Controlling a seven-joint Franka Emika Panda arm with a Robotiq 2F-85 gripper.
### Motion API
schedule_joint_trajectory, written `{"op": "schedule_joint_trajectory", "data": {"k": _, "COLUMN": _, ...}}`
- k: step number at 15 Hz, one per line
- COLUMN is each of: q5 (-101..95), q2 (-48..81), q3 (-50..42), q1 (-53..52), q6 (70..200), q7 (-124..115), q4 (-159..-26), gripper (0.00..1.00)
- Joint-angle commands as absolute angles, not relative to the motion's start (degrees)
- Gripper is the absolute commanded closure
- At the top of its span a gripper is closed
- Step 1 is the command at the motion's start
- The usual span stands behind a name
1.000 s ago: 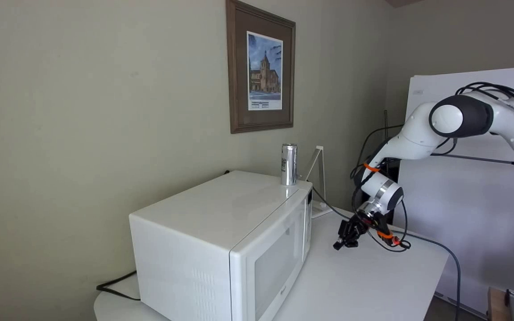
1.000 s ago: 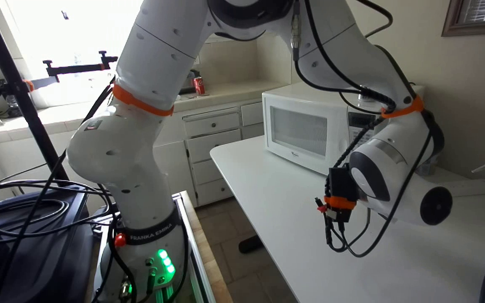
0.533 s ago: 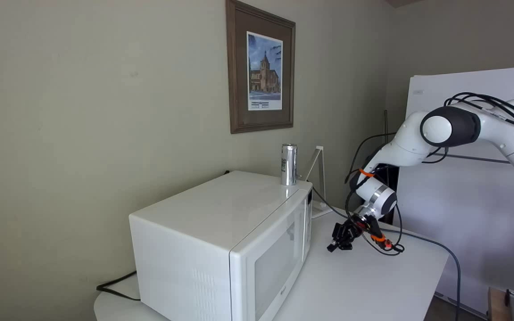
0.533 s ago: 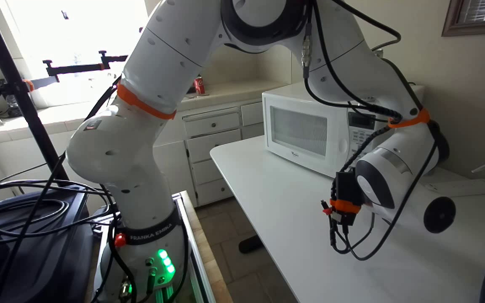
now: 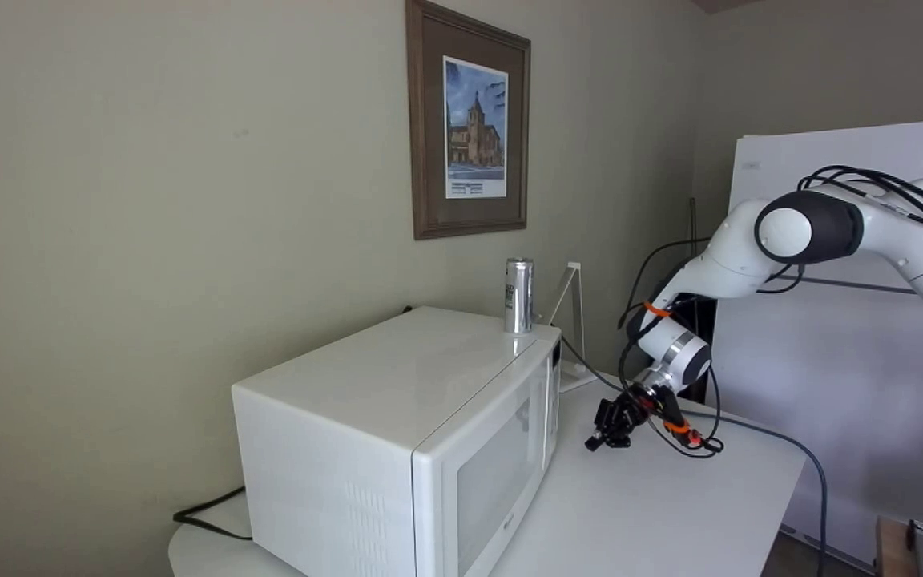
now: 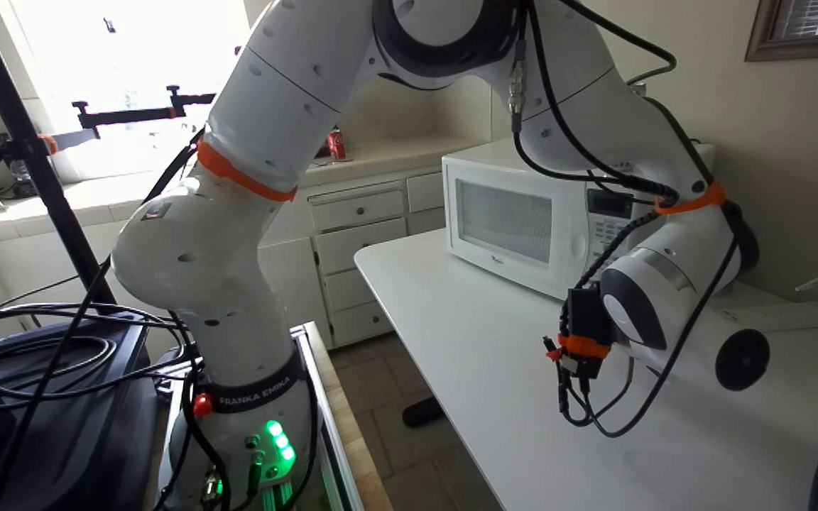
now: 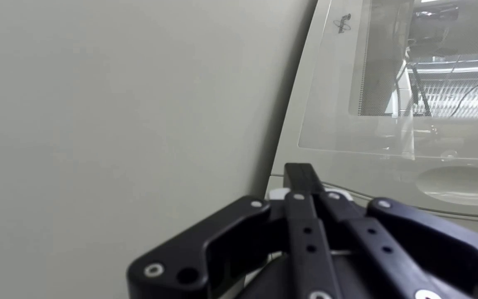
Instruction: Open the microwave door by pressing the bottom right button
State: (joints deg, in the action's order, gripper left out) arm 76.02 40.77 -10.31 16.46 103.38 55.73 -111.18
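Observation:
The white microwave [image 5: 381, 385] stands on the table in both exterior views, and its door [image 6: 501, 213] is shut. The door also shows in the wrist view [image 7: 330, 137], its window at the upper right. The button panel [image 6: 609, 226] is partly covered by my arm and cables in an exterior view; its lower right button is hidden. My gripper [image 5: 594, 443] is low over the table, in front of the microwave's panel end and apart from it. In the wrist view my gripper [image 7: 304, 176] is shut with nothing between its fingertips, and it hides part of the panel.
A silver can [image 5: 518, 296] stands on the microwave's top near the front edge. A white stand [image 5: 578, 320] is beside the microwave. Cables loop below my wrist. A grey cable [image 5: 798, 449] crosses the table [image 6: 451, 341].
Over the last second my arm has moved a little down and closer to the microwave. In the last half second it has hardly moved. The microwave and its door have not changed.

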Motion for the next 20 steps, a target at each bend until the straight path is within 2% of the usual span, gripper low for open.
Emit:
{"op": "schedule_joint_trajectory", "data": {"k": 1, "q5": 78.9, "q2": 41.56, "q3": -9.49, "q1": 15.76, "q6": 105.83, "q7": 54.17, "q4": -109.62, "gripper": 1.0}}
{"op": "schedule_joint_trajectory", "data": {"k": 20, "q5": 86.15, "q2": 45.93, "q3": -7.55, "q1": 13.93, "q6": 109.81, "q7": 51.67, "q4": -105.22, "gripper": 1.0}}
